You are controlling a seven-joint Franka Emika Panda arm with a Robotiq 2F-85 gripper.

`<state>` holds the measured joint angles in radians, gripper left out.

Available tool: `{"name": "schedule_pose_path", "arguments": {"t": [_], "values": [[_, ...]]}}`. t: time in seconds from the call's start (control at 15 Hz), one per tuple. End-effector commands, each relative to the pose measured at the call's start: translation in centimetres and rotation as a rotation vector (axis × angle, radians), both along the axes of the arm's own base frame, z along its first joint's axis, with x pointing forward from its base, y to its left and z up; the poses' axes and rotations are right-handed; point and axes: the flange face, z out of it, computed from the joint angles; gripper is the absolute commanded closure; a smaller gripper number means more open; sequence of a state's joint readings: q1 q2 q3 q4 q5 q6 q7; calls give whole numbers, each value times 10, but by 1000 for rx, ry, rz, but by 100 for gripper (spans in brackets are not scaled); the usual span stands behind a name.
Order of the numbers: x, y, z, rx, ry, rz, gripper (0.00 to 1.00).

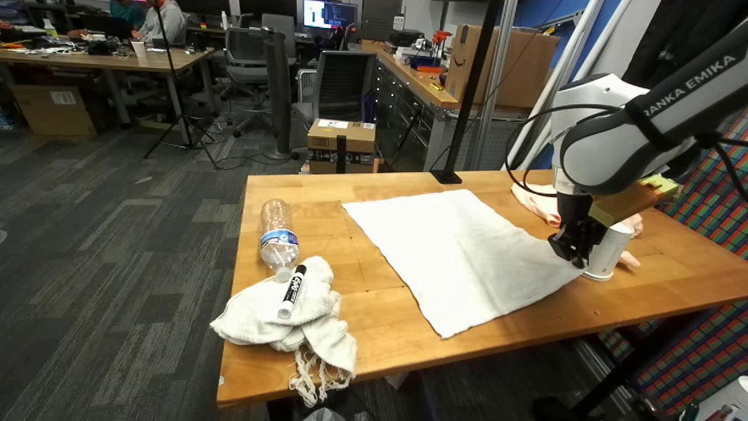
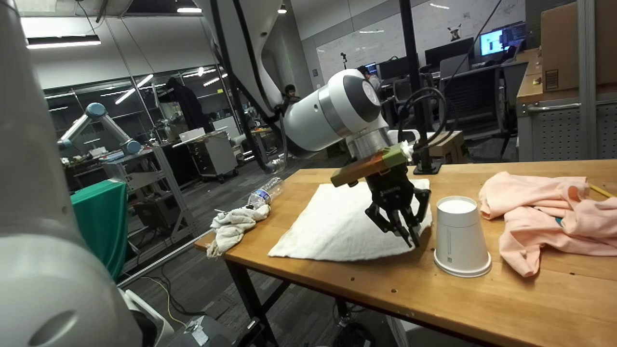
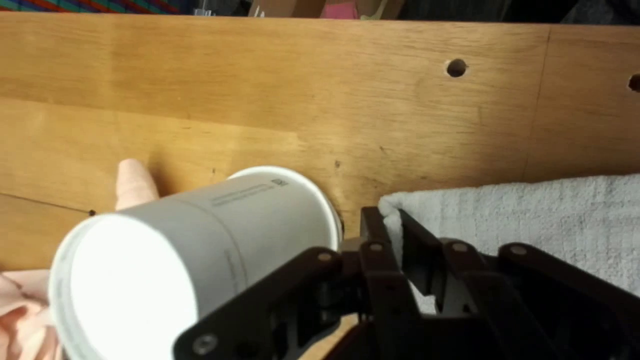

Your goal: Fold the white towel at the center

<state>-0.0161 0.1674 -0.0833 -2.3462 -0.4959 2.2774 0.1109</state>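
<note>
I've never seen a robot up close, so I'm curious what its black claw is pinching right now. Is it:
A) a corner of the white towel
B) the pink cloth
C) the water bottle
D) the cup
A: in the wrist view the gripper is shut on a corner of the white towel, which shows between its fingers, while the cup stands outside the grip.

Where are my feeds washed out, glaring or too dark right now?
Wrist view: the base of the upturned paper cup is blown out to flat white; the jaws show nearly black, with little detail. In an exterior view, the white towel is greyer near the jaws; in an exterior view, a ceiling light at the upper left glares.
</note>
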Motion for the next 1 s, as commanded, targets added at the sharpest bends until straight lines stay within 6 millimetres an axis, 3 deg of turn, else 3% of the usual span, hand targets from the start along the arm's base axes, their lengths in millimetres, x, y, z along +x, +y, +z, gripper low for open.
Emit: {"name": "schedule_pose_path", "arguments": {"t": [0.0,0.53,0.93], "values": [[22,26,35,-83,-4,35,96],[69,107,76,-102,11,86,95],[102,147,91,-81,20,62,95]]}}
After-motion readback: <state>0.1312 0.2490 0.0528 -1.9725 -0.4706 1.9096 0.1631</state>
